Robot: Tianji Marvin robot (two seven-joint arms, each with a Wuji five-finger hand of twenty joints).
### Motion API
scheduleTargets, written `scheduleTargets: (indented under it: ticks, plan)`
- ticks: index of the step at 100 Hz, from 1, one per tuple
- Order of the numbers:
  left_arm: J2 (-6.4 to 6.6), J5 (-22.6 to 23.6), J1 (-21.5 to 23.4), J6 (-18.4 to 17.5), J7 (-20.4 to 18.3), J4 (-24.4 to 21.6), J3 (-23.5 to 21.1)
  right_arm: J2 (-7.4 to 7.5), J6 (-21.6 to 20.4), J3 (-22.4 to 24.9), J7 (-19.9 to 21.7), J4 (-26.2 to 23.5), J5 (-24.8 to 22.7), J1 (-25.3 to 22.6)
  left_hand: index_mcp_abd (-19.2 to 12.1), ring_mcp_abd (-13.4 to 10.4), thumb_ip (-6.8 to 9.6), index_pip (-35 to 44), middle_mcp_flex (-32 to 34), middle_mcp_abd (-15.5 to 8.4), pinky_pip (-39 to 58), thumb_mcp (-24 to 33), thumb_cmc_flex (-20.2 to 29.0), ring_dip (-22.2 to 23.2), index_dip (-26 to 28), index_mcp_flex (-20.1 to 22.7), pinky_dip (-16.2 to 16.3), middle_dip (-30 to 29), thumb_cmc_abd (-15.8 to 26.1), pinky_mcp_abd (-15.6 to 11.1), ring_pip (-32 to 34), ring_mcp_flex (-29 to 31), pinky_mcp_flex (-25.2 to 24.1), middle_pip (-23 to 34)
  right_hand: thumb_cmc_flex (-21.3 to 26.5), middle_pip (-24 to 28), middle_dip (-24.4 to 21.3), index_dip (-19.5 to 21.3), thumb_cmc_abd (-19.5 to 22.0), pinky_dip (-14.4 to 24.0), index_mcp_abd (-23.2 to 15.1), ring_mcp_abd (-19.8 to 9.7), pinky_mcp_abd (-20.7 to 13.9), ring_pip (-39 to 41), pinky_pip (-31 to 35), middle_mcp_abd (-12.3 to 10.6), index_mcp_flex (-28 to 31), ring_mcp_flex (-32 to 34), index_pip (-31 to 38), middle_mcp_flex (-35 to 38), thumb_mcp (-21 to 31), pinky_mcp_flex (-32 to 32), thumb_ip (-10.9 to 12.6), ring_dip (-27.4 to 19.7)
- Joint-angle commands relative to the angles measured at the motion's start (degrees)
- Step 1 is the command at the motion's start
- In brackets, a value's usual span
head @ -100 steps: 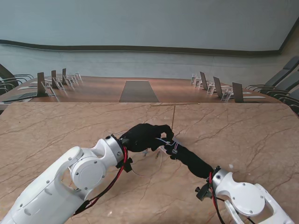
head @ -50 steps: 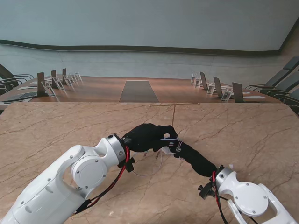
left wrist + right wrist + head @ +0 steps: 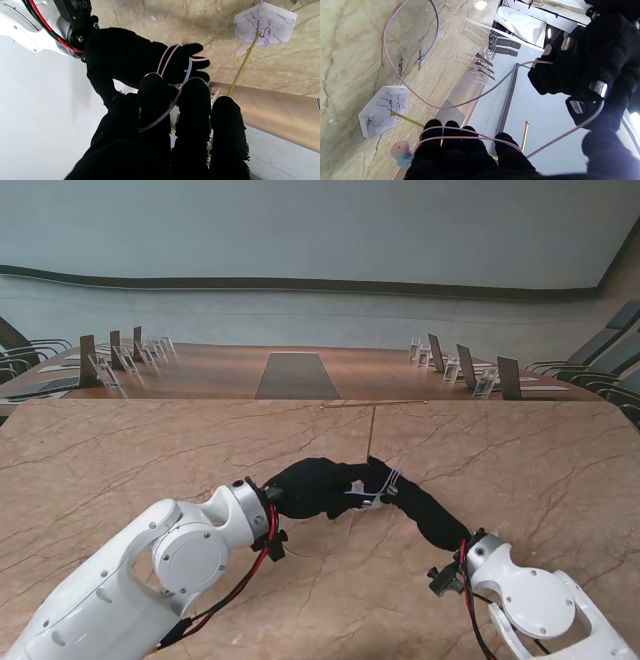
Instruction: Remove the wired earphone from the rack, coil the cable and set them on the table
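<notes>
From the stand, the left robot hand [image 3: 318, 485] and right robot hand [image 3: 400, 492] meet above the surface [image 3: 120, 450], just before the rack [image 3: 371, 425]. The left wrist shows cable [image 3: 163, 117] crossing its fingers. The right wrist shows loops round its fingers, the plug [image 3: 420, 59] lying on marble, and an earbud [image 3: 400, 150]. Both hands hold the cable.

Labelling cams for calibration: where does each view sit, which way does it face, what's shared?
Stand view: above the shoulders, facing down over the table; both arms, left hand and right hand meet.
Left wrist view: along its fingers, inverted; faces the right hand.
Right wrist view: along its fingers, inverted; faces the left hand.
Shared: rack, cable.
</notes>
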Motion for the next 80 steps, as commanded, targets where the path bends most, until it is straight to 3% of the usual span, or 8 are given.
scheduleTargets:
  ticks: [1,46,51,55,65,68,76,80]
  plan:
    - [-0.13,-0.07,0.55,0.55,-0.36,0.14,0.76,-0.22,-0.54,0.06,0.13,-0.10,0.23,0.65,-0.87,0.53,-1.17,-0.82,2.25,-1.20,2.45,-0.92,3.98,0.80,-0.58,0.92,0.92,1.05,-0.39,1.39,1.24,0.61,-0.41,2.22,-3.02,-1.41,-0.86,-1.31,-0.62,1.13,-0.05,-2.08,-2.17,-0.56,-1.68,-1.39,0.48,-2.04,-1.45,-1.21,0.69,-0.84,-2.25,-0.41]
    - [-1.08,-1.97,-0.85,4.87,1.86,4.37,4.70,0.83,-5.13,2.34,2.80,-3.93,-0.30,0.68,-0.98,0.69,-1.02,-1.25,-0.39,-0.39,0.48,-0.83,3.97,0.70,0.43,0.07,0.64,1.03,0.13,0.39,-0.58,-2.67,-3.48,1.28,-2.09,-1.93,-1.02,-0.04,-0.71,1.26,-1.40,-2.87,-3.10,-0.56,-3.05,-2.22,0.44,-2.62,0.29,-1.24,0.94,-1.12,-2.02,-0.55]
    - [-1.16,-2.06,-0.98,5.12,2.07,4.82,4.99,0.90,-5.60,2.42,2.88,-4.31,-0.37,0.66,-1.03,0.63,-1.03,-1.30,-0.71,-0.30,0.17,-0.87,3.99,0.68,0.57,0.04,0.59,0.93,0.26,0.20,-0.88,-3.08,-3.94,1.05,-2.01,-2.00,-1.05,0.51,-0.72,1.30,-1.47,-2.96,-3.18,-0.47,-3.22,-2.34,0.37,-2.70,0.54,-1.22,0.90,-1.19,-1.99,-0.56]
    - [-1.21,-2.15,-1.08,5.32,2.15,5.09,5.22,0.99,-5.86,2.48,3.14,-4.58,-0.37,0.71,-1.11,0.60,-1.02,-1.37,-1.05,-0.24,-0.01,-0.89,3.99,0.68,0.68,-0.12,0.58,0.87,0.37,0.08,-1.08,-3.43,-4.20,0.88,-1.81,-2.24,-1.10,4.10,-0.63,1.80,-1.52,-3.39,-3.33,-1.02,-3.97,-2.47,-0.26,-3.39,0.96,-1.19,0.58,-1.10,-1.86,-1.19]
    - [-1.28,-2.25,-1.45,5.61,2.25,5.72,5.86,1.19,-6.30,2.50,3.81,-5.19,-0.18,0.97,-1.42,0.33,-0.94,-1.49,-2.49,1.04,-0.68,-0.91,3.97,0.82,1.24,-0.62,0.54,0.80,0.84,-0.61,-1.69,-4.74,-5.27,0.55,-1.72,-2.45,-1.19,4.78,-0.66,1.96,-1.77,-3.61,-3.57,-1.24,-4.17,-2.60,-0.15,-3.60,0.73,-1.32,0.55,-1.38,-1.87,-1.17]
    - [-1.31,-2.33,-1.61,5.70,2.26,5.94,6.12,1.25,-6.44,2.49,4.04,-5.36,-0.13,1.08,-1.54,0.25,-0.94,-1.47,-2.67,-0.02,-0.78,-0.93,3.95,0.89,1.42,-0.60,0.58,0.79,0.91,-0.72,-1.79,-4.92,-5.46,0.58,-1.67,-2.50,-1.22,4.97,-0.65,1.98,-1.87,-3.62,-3.77,-1.35,-4.25,-2.72,-0.14,-3.67,0.72,-1.29,0.56,-1.49,-1.86,-1.18]
    - [-1.37,-2.58,-2.15,6.05,2.17,6.55,6.87,1.43,-6.89,2.42,4.60,-5.85,-0.02,1.38,-1.56,0.25,-0.91,-1.58,-3.73,1.59,-1.28,-0.92,3.96,1.01,1.76,-0.91,0.61,0.60,1.08,-1.09,-2.33,-5.88,-6.25,0.21,-1.53,-2.57,-1.25,5.54,-0.68,2.07,-1.99,-3.84,-4.03,-1.55,-4.34,-2.92,-0.11,-3.64,0.81,-1.24,0.60,-1.48,-1.83,-1.17]
    - [-1.40,-2.65,-2.41,6.27,2.14,6.88,7.24,1.53,-7.11,2.44,4.93,-6.15,0.04,1.48,-1.58,0.15,-0.86,-1.62,-4.08,0.62,-1.51,-0.83,3.98,1.04,1.86,-1.01,0.61,0.51,1.15,-1.27,-2.56,-6.24,-6.63,0.10,-1.51,-2.57,-1.25,5.83,-0.65,2.10,-1.96,-3.89,-4.11,-1.62,-4.40,-2.89,-0.13,-3.63,0.85,-1.20,0.59,-1.49,-1.82,-1.16]
